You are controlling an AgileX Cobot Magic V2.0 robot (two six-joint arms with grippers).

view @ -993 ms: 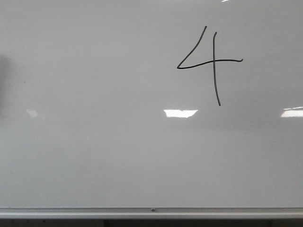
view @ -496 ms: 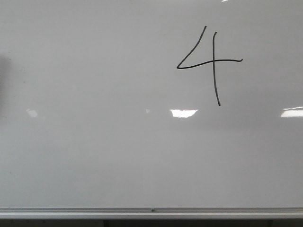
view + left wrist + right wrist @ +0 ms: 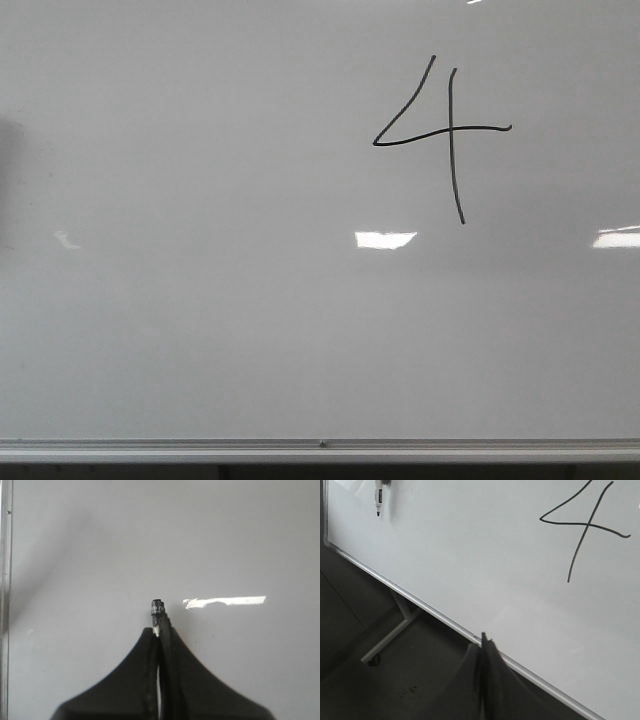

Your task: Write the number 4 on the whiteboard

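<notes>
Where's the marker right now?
The marker is clamped in the left tool, its black tip close to the whiteboard. In the right wrist view it shows far from the number 4.

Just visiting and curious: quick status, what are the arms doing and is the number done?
Left gripper shut on marker. Right gripper shut, empty. Number 4 complete on whiteboard. Nothing in the way.

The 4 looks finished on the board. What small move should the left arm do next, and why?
Probably back the left gripper, shut on the marker, a little farther from the whiteboard. The number 4 already shows slanted stroke, bar and vertical, so no stroke seems missing, and the tip should not add a stray mark.
</notes>
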